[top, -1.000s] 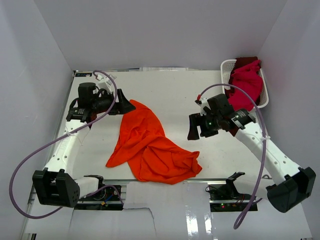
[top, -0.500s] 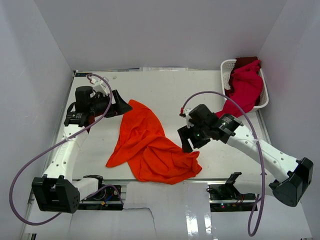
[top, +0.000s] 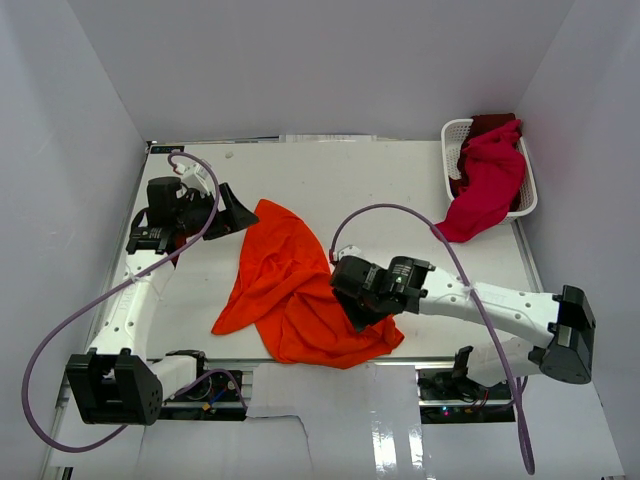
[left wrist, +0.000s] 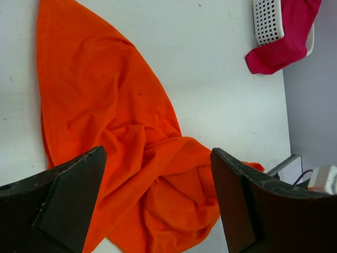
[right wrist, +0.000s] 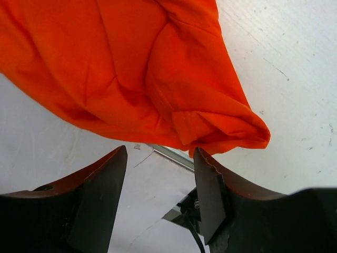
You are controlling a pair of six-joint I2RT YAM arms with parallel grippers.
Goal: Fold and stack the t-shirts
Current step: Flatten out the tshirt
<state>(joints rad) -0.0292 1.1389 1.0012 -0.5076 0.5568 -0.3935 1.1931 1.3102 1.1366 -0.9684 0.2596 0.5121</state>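
A large bright orange t-shirt (top: 290,290) lies crumpled on the white table; it also shows in the left wrist view (left wrist: 121,153) and the right wrist view (right wrist: 137,74). My left gripper (top: 240,210) is open and empty, just off the shirt's far tip. My right gripper (top: 355,310) is open over the shirt's near right corner, holding nothing. A crimson-magenta t-shirt (top: 487,180) hangs out of the white basket (top: 452,140), with a dark red one (top: 492,122) behind it. The crimson shirt also shows in the left wrist view (left wrist: 287,37).
The white lattice basket stands at the table's far right corner, also seen in the left wrist view (left wrist: 267,21). The table's near edge and a metal rail (right wrist: 168,154) run just below the orange shirt. White walls close in the table on three sides.
My right arm has swung left and toward the near edge, from beside the basket to the orange shirt's near right corner. My left gripper has shifted slightly left and toward the near edge.
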